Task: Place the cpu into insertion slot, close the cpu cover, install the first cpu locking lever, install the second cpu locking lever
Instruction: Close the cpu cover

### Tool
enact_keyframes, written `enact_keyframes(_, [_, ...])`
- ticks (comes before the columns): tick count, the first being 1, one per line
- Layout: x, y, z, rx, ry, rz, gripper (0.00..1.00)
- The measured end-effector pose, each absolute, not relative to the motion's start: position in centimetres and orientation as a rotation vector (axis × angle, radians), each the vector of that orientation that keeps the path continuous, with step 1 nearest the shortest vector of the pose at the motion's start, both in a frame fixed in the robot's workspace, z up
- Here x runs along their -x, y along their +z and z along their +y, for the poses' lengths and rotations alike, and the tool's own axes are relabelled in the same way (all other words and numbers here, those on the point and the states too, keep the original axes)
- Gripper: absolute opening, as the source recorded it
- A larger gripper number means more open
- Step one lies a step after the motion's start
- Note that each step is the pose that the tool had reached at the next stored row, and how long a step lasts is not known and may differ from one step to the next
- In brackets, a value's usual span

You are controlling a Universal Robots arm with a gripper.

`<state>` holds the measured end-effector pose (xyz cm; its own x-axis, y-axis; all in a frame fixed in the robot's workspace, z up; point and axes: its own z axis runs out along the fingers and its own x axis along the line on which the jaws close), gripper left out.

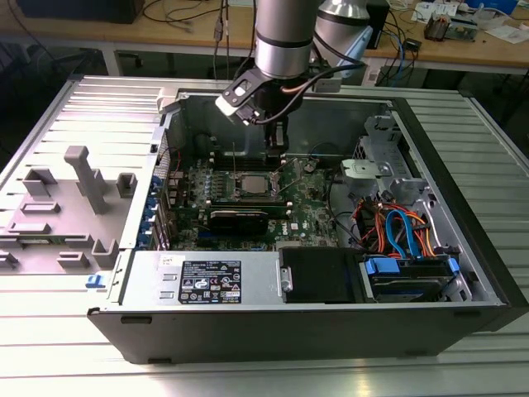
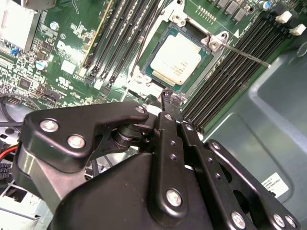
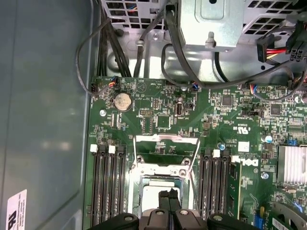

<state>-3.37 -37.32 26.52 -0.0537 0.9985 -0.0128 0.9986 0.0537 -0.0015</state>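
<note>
With fingers pressed together and holding nothing, my gripper hovered just above the cpu, which already sat in the insertion slot; I judged the open cpu cover now needed pushing down.

A green motherboard lies inside a grey metal computer case; low in the first wrist view sits the insertion slot, a square socket with a silver metal rim; the cpu, a small flat chip with a silver-grey top, rests in it; the black gripper hangs just over the chip, fingertips pressed together; the cpu cover, a thin silver frame with a square window, stands swung open beyond the socket; long black memory slots flank the socket on both sides; a round silver coin battery sits near the board's edge; black cables run to a silver metal bracket.
</note>
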Motion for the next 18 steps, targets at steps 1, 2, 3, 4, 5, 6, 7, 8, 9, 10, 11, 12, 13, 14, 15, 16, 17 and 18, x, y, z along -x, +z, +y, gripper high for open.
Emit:
enact_keyframes(1, [3.3, 26.53, -37.32, -2.155, -0.016, 2.274, 0.11])
enact_keyframes(2, [3.25, 26.52, -37.32, -2.155, -0.015, 2.274, 0.11])
enact_keyframes(3, [3.18, 26.53, -37.32, -2.155, -0.016, 2.274, 0.11])
enact_keyframes(4, [3.1, 26.52, -37.32, -2.155, -0.016, 2.274, 0.11])
enact_keyframes(5, [3.04, 26.52, -37.32, -2.155, -0.016, 2.274, 0.11])
enact_keyframes(6, [2.97, 26.53, -37.32, -2.155, -0.016, 2.274, 0.11])
enact_keyframes(7, [2.93, 26.52, -37.32, -2.155, -0.015, 2.274, 0.11])
enact_keyframes(8, [2.86, 26.53, -37.32, -2.155, -0.016, 2.274, 0.11])
enact_keyframes(9, [2.81, 26.53, -37.32, -2.155, -0.016, 2.274, 0.11])
enact_keyframes(10, [2.73, 26.53, -37.32, -2.155, -0.016, 2.274, 0.11])
enact_keyframes(11, [2.7, 26.52, -37.32, -2.155, -0.015, 2.274, 0.11])
enact_keyframes(12, [2.66, 26.52, -37.32, -2.155, -0.015, 2.274, 0.11])
enact_keyframes(13, [2.61, 26.52, -37.32, -2.155, -0.015, 2.274, 0.11])
enact_keyframes(14, [2.57, 26.52, -37.32, -2.155, -0.015, 2.274, 0.11])
enact_keyframes(15, [2.52, 26.53, -37.32, -2.155, -0.016, 2.274, 0.11])
enact_keyframes(16, [2.48, 26.53, -37.32, -2.155, -0.016, 2.274, 0.11])
enact_keyframes(17, [2.43, 26.53, -37.32, -2.155, -0.016, 2.274, 0.11])
enact_keyframes(18, [2.39, 26.52, -37.32, -2.155, -0.015, 2.274, 0.11])
